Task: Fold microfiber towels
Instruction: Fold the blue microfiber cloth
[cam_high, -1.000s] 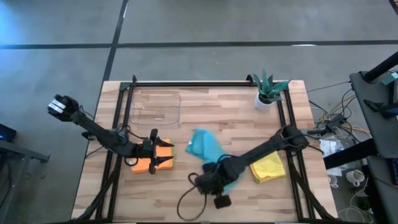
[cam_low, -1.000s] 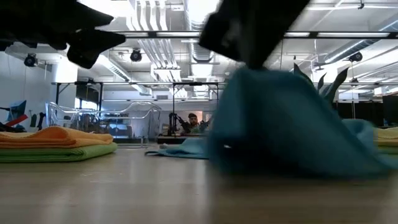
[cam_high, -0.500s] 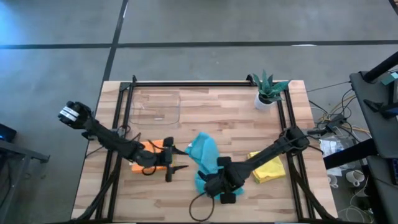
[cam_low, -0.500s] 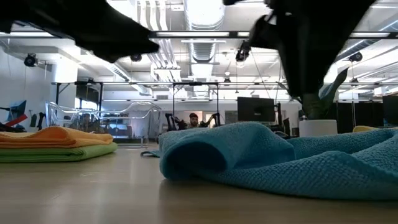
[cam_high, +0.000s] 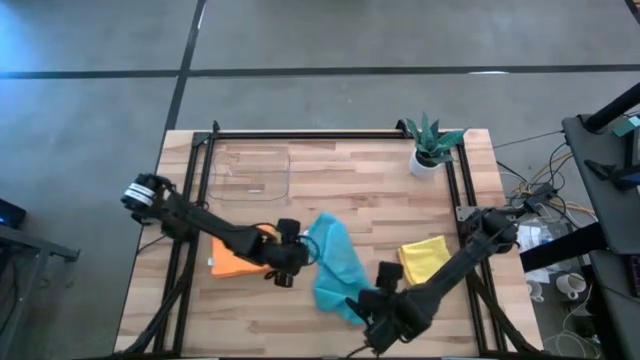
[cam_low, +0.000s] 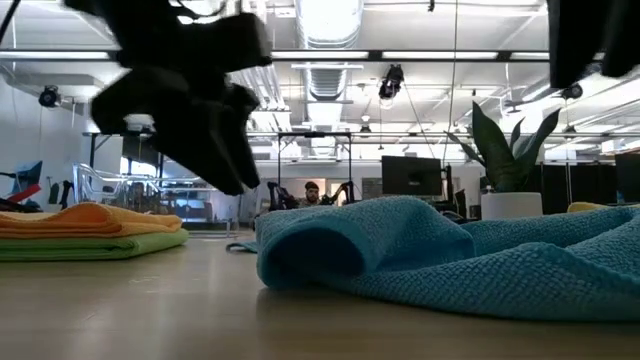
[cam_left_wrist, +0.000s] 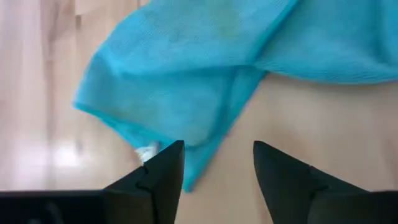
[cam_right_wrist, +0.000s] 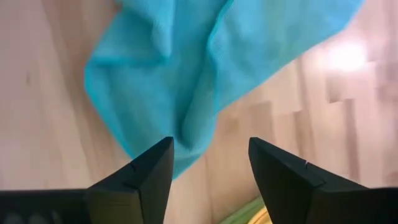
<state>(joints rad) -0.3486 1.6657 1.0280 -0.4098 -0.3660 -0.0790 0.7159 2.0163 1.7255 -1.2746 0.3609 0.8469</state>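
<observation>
Right gripper (cam_high: 368, 310) now releasing teal towel (cam_high: 335, 262), backing off, jaws open, empty. Towel lying rumpled mid-tabletop (cam_high: 350, 190). Left gripper (cam_high: 290, 262) arriving at its edge, open. Fold likely restarting.

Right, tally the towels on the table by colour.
Teal towel: 1
Orange towel: 1
Yellow towel: 1
Lime green towels: 2, one lying under the orange one, one under the yellow one
Total: 5 towels in view
</observation>
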